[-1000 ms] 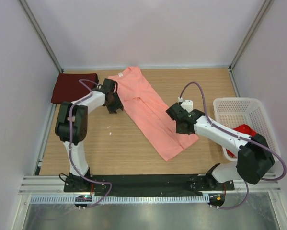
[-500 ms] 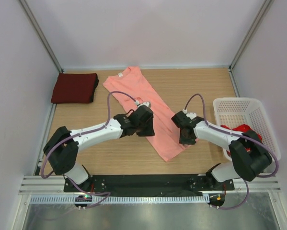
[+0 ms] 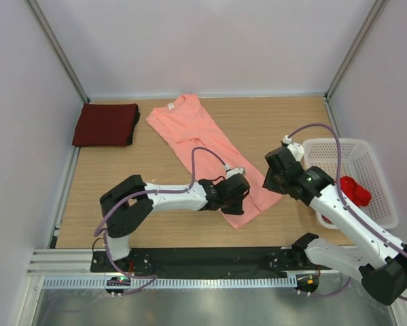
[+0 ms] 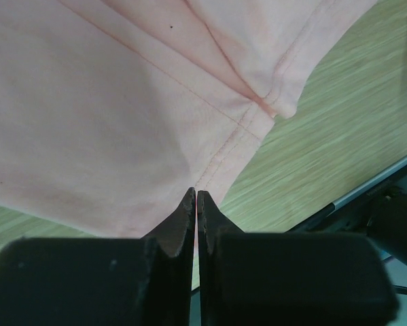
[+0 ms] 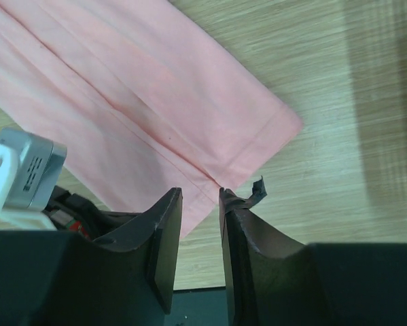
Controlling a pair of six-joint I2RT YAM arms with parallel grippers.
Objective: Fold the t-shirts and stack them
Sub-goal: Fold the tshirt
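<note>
I'm mid-fold on the pink shirt (image 3: 189,125), a long strip lying slantwise on the table (image 3: 271,122). My left hand (image 4: 195,197) is pressed together at the near hem; I can't tell if it has caught cloth. My right hand (image 5: 201,193) hovers narrowly spread and empty. Next, I reckon, pinch both hem corners and fold towards the collar.

Red t-shirt (image 3: 353,191) half hidden in basket (image 3: 369,159), salmon t-shirt (image 4: 108,102) cropped at wrist-view edges

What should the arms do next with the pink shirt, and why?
Probably part the left jaws and nip the hem. They stand shut at the near edge of the pink shirt, while the right jaws hang slightly open by its other corner.
</note>
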